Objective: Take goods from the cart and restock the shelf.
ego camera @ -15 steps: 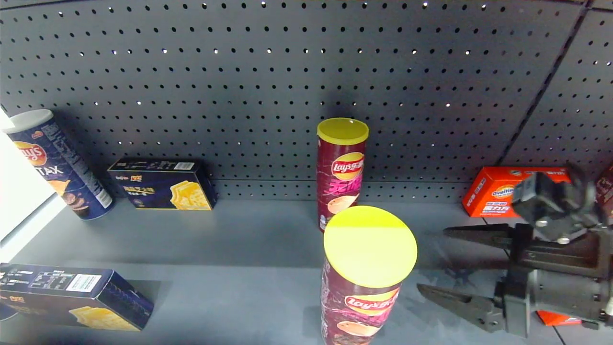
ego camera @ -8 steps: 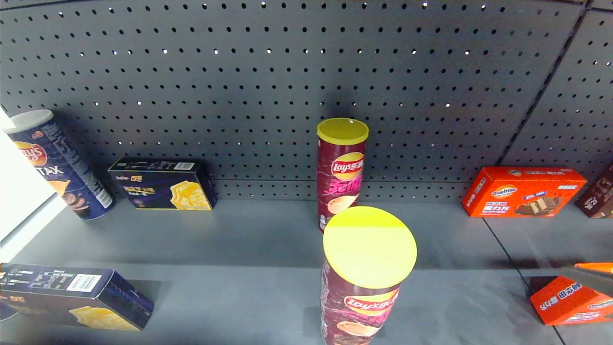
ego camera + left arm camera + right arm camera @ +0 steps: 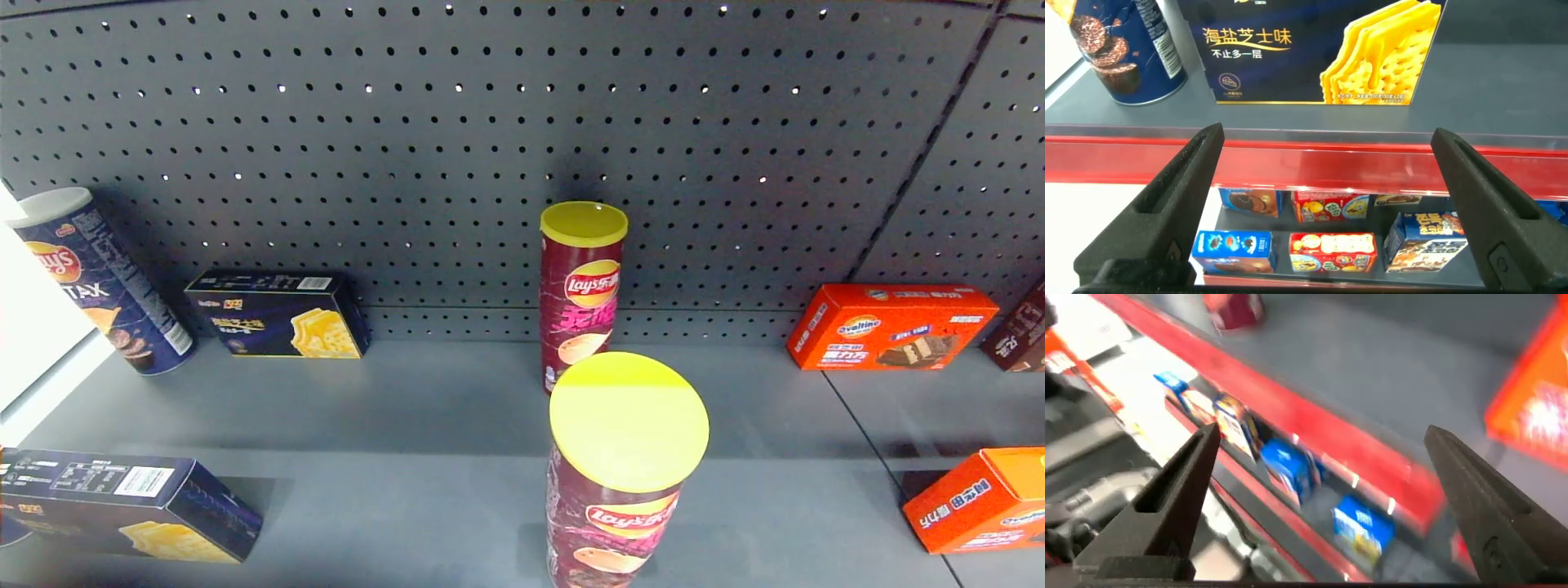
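Note:
Two maroon chip cans with yellow lids stand upright on the grey shelf [image 3: 424,408], one at the front [image 3: 629,420] and one by the pegboard [image 3: 582,286]. My left gripper [image 3: 1327,135] is open and holds nothing. It is level with the shelf's red front edge [image 3: 1306,159], facing a dark blue cracker box [image 3: 1315,49] and a blue can [image 3: 1127,49]. My right gripper [image 3: 1321,434] is open with nothing in it. It hangs outside the red shelf edge [image 3: 1315,425], with a maroon can [image 3: 1233,309] and an orange box [image 3: 1535,400] beyond.
On the shelf stand a blue can [image 3: 98,282], two dark blue cracker boxes [image 3: 277,314] [image 3: 122,506], two orange boxes [image 3: 890,325] [image 3: 980,498] and a brown box [image 3: 1020,335]. A lower shelf holds several small boxes [image 3: 1327,249]. Bare shelf lies between the cans and boxes.
My right gripper, open beside the front chip can a second ago, has drawn back to the right and out of the head view, uncovering the front orange box. The goods have not moved.

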`<state>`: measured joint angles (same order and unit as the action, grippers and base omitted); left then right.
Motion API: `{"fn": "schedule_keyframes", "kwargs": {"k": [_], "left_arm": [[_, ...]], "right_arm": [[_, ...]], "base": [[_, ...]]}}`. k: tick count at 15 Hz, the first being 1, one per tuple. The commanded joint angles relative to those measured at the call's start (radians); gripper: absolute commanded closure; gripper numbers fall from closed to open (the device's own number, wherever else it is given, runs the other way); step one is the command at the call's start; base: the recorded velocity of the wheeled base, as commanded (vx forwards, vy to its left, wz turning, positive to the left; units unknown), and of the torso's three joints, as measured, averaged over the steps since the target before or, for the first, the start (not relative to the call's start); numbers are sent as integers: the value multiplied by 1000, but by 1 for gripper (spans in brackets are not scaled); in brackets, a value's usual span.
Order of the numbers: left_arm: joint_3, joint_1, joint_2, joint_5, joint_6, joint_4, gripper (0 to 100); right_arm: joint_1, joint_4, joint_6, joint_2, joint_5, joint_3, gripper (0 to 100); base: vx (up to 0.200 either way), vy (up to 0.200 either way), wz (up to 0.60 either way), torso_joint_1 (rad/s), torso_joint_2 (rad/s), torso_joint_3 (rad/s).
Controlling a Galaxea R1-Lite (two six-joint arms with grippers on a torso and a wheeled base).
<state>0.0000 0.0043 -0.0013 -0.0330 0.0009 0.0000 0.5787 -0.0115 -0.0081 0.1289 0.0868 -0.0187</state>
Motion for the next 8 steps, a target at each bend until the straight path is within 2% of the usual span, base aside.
{"fn": "schedule_keyframes", "kwargs": {"k": [1,2,3,8], "left_arm": [[0,0,1,-1,-1,0,0],[0,0,1,-1,1,0,0],[0,0,1,-1,-1,0,0],[0,0,1,-1,1,0,0]], "right_arm": [[-51,16,20,-129,-127,-1,0],[-19,13,26,-129,-191,19,0],[-10,15,10,-129,-157,17,0],[4,13,10,-129,-157,19,0]], "base": [[0,0,0,0,0,0],[0,0,0,0,0,0],[0,0,0,0,0,0],[0,0,0,0,0,0]]}}
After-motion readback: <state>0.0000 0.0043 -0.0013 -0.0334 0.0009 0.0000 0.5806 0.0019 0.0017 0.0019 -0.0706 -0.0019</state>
